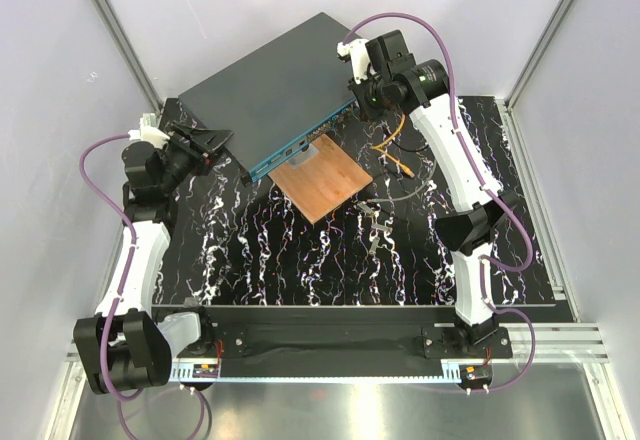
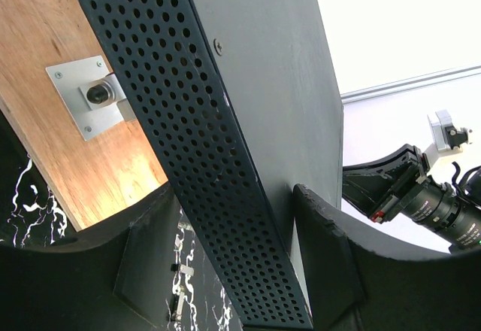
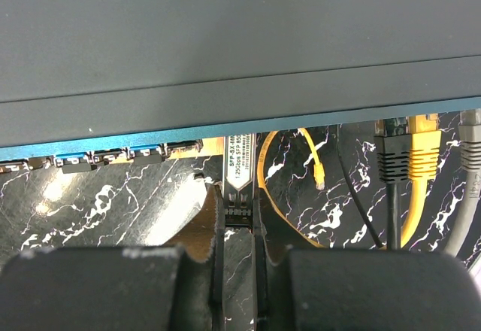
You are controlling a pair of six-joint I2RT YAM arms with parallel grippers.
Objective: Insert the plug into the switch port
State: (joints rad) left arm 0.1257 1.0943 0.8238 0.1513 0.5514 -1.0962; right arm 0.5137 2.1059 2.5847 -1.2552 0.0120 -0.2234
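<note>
The switch is a wide dark box (image 1: 280, 85) with a teal front face (image 1: 300, 147) lined with ports (image 3: 143, 154). My right gripper (image 3: 237, 195) is shut on the plug (image 3: 239, 167), a small silver labelled module. The plug's front end sits at the teal face under the box's edge; how deep it sits is hidden. In the top view the right gripper (image 1: 362, 103) is at the face's right end. My left gripper (image 2: 233, 256) grips the box's left corner (image 2: 225, 195), one finger on each side of the perforated end.
A copper-brown plate (image 1: 320, 180) with a silver bracket (image 2: 90, 98) lies in front of the switch. A loose yellow cable (image 3: 319, 174) lies right of the plug. Black (image 3: 391, 162), yellow (image 3: 422, 154) and grey (image 3: 472, 154) cables sit plugged in further right. Small grey parts (image 1: 375, 222) lie mid-table.
</note>
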